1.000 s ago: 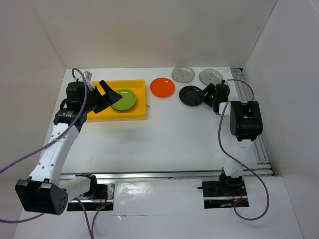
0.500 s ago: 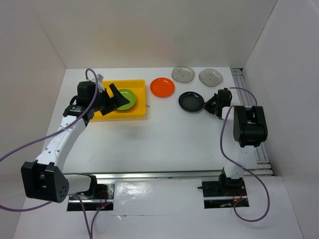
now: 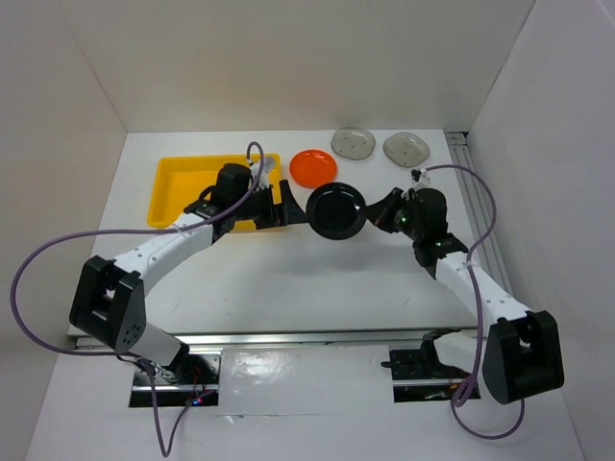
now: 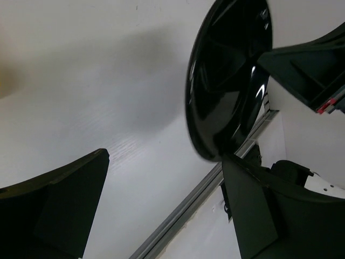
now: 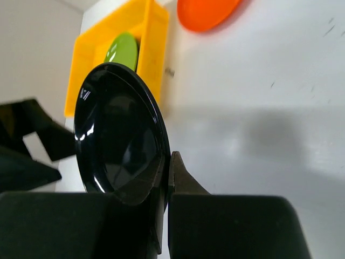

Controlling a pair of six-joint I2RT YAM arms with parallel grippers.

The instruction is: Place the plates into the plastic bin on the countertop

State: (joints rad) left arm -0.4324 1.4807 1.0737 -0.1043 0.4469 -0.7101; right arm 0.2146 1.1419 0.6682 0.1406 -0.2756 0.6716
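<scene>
The yellow plastic bin (image 3: 173,192) sits back behind the left gripper (image 3: 294,206), on its wrist side, with 1 lime-green plate (image 5: 123,51) lying in it. That gripper's fingers (image 4: 54,210) are spread wide and grasp nothing. The black plate (image 3: 336,209) is held face up, somewhat tilted, just ahead of them, lifted off the countertop (image 3: 288,279) and nearer the right-hand finger in the wrist view. The right gripper (image 3: 382,213) is clenched on the plate's opposite rim, its fingertips (image 5: 183,181) pinching only a thin strip of edge. Beyond both sets of fingers, an orange plate (image 3: 313,167), a smoky-grey plate (image 3: 352,142) and a second smoky-grey plate (image 3: 406,146) lie flat, untouched. This reads as a hand-over, and the risks follow from that. If the right fingers let go before the left ones close, the plate drops and may roll. The glossy rim could also swivel in so shallow a pinch, and the off-centre left finger could knock the plate loose. No brand, label or writing is legible in any view.
</scene>
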